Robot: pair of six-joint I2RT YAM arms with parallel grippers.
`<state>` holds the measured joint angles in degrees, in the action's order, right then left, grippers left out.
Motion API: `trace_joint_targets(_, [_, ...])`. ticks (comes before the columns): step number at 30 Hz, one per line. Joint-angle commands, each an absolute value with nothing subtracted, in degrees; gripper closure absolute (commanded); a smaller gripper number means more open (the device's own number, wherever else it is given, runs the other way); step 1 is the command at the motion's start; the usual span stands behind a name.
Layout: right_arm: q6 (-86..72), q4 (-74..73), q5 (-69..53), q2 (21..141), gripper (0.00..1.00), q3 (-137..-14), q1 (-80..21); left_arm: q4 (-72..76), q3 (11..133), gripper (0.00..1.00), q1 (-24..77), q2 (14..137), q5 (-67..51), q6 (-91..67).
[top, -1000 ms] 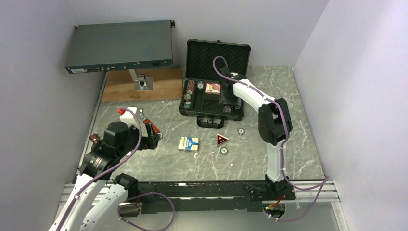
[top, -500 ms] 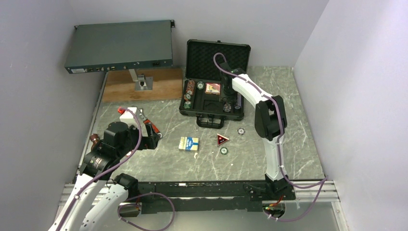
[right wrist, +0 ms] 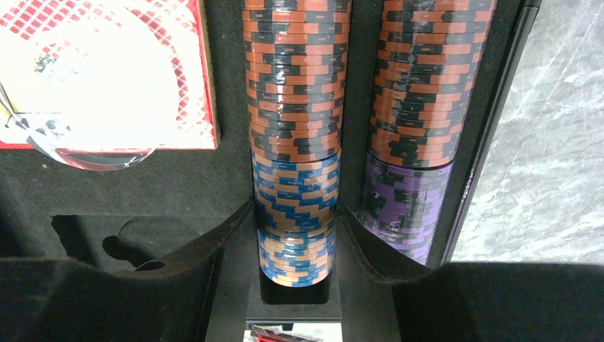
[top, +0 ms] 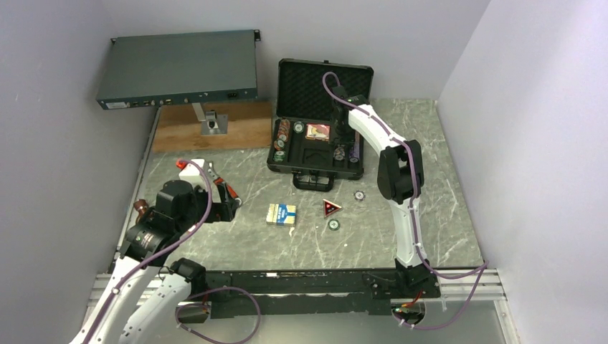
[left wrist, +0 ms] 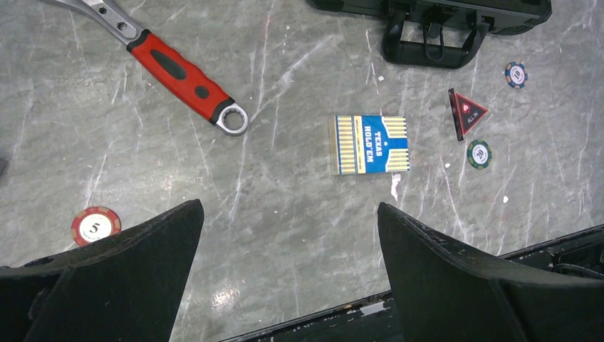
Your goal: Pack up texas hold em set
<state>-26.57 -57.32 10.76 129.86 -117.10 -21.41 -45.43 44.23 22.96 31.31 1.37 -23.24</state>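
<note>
The black case (top: 307,84) lies open at far centre. There the right gripper (right wrist: 293,222) has its jaws either side of a row of blue chips (right wrist: 295,185), whether pinching I cannot tell, and the left gripper (left wrist: 288,208) hangs spread wide at near left. The card box (left wrist: 370,144), near centre, looks light and stiff, best taken across its narrower width, while the loose chips (left wrist: 479,153) and red token (left wrist: 466,112) to its right lie flat, thin and probably slick, needing an edge pinch.

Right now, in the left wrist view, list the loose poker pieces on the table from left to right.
Round red poker chip marked 5, blue-and-yellow card box, red triangular token, round blue-edged poker chip. Round green chip left out: it overlaps the token sideways.
</note>
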Motion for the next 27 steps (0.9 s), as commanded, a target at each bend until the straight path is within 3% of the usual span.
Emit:
trace_joint_targets(1, [-24.49,-52.38,14.68,130.46,1.0,-121.31,-19.03,-45.39,44.38,0.01,22.94,31.91,1.85,-23.55])
trace_joint_targets(3, [-24.23,-51.9,14.02,130.42,1.0,-121.11,-18.94,-45.42,44.34,0.01,22.94,31.92,1.78,-23.55])
trace_joint_targets(4, [-24.11,-51.86,13.76,130.43,0.94,-121.16,-18.9,-45.44,44.38,0.01,22.94,31.96,1.76,-23.55])
trace_joint_targets(6, [-24.21,-52.09,12.8,130.46,0.71,-121.37,-18.74,-45.38,44.34,0.01,22.94,31.91,1.67,-23.55])
trace_joint_targets(8, [-24.7,-52.14,12.19,130.05,0.58,-121.26,-18.66,-45.3,44.29,0.01,22.94,31.87,1.51,-23.56])
trace_joint_targets(14, [-25.98,-51.25,9.94,126.59,0.35,-120.29,-18.72,-45.01,44.21,0.01,23.01,31.93,0.73,-23.3])
trace_joint_targets(18, [-26.6,-51.65,8.91,123.88,0.29,-120.12,-18.72,-44.84,44.14,0.01,22.98,31.88,0.53,-23.12])
trace_joint_targets(27, [-27.51,-50.77,5.56,113.16,0.28,-114.11,-18.89,-44.74,44.08,0.01,23.03,31.58,0.53,-23.02])
